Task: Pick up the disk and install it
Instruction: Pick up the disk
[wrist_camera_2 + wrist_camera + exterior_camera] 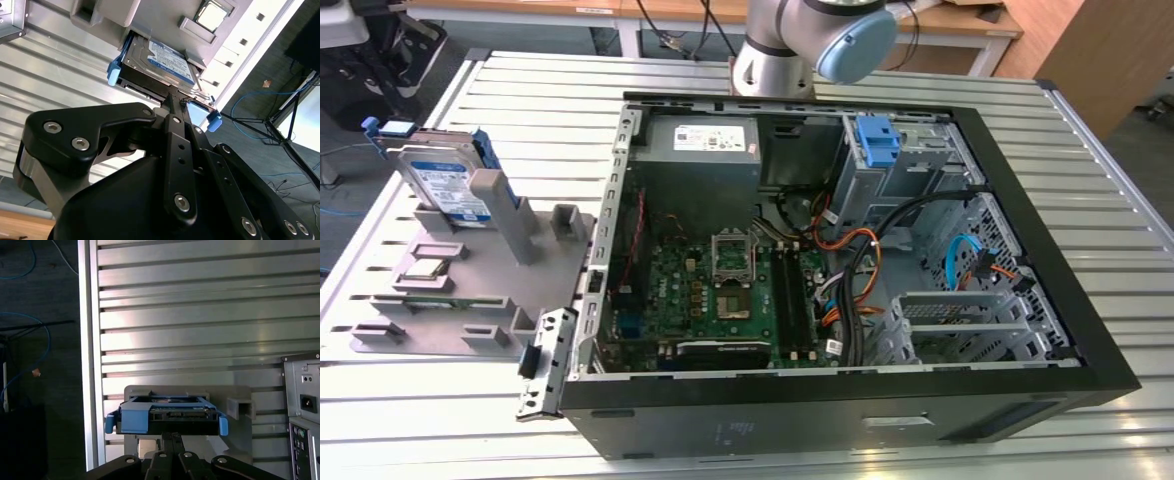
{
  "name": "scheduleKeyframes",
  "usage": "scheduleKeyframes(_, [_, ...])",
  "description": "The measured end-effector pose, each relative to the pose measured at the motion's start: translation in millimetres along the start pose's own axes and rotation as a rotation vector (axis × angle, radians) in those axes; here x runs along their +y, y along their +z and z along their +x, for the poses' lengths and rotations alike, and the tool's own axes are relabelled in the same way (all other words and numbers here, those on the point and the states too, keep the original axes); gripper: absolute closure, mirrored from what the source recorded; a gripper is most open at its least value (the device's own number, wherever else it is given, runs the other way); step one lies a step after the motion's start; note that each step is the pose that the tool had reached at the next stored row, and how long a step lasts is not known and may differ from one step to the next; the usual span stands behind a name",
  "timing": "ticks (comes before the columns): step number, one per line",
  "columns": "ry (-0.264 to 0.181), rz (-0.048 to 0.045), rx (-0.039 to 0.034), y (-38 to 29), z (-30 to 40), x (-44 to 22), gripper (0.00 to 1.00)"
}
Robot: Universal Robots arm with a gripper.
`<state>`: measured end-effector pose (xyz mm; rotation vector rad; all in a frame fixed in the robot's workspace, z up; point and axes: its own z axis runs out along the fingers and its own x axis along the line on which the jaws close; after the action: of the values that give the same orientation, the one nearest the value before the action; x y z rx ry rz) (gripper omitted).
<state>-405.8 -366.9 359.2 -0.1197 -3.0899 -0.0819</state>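
Second wrist view puts the gripper [170,96] nearest, its fingers drawn narrow together with nothing between them and its tips pointing at the disk [160,62]; how close they are to its edge I cannot tell. The disk stands on edge in the grey holder [160,20], not yet lifted. I judge that fingers this narrow would butt the edge rather than straddle it, and that an off-centre grip could cock the drive in its slot or bend a blue rail tab [114,75]. Count: one gripper, one disk with two blue tabs, one holder on the slatted table [200,315], and farther off, in the exterior view, one open computer case [1083,300]
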Motion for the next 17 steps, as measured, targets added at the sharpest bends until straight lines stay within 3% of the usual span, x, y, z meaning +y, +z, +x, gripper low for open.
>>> scheduleKeyframes(9, [-0.002,0.0001,0.0002,0.1,0.0,0.1,0.89])
scheduleKeyframes(17, [-0.052,0.0026,0.0027,0.4,0.0,0.1,0.89])
